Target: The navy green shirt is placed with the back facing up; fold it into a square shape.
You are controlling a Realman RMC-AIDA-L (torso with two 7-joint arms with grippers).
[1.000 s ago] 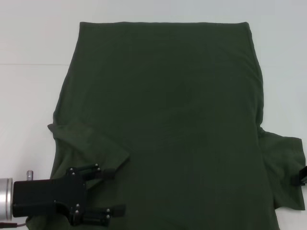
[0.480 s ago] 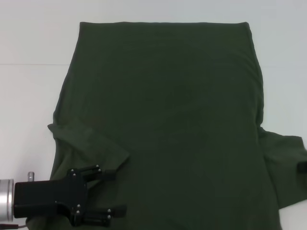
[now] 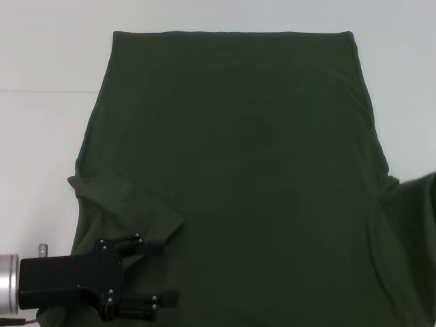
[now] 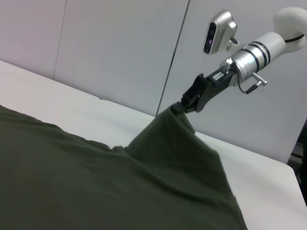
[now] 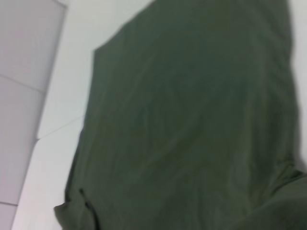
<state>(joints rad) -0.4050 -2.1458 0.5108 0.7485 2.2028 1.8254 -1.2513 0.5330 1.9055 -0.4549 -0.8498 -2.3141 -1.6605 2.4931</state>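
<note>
The navy green shirt (image 3: 238, 150) lies spread flat on the white table, its left sleeve (image 3: 129, 201) folded in over the body. My left gripper (image 3: 162, 272) is open and empty, low over the shirt's near left part beside that sleeve. My right gripper (image 4: 183, 106) is out of the head view. In the left wrist view it is shut on the tip of the right sleeve (image 4: 177, 143) and holds it up in a peak above the table. The raised sleeve (image 3: 409, 225) fills the head view's right edge. The shirt's body also shows in the right wrist view (image 5: 192, 120).
The white table (image 3: 41, 136) shows bare to the left of the shirt, beyond it and at the far right. A grey panelled wall (image 4: 120, 48) stands behind the table in the left wrist view.
The right sleeve has risen off the table and now looms larger at the head view's right edge. The right gripper has left that view. The left gripper has stayed still.
</note>
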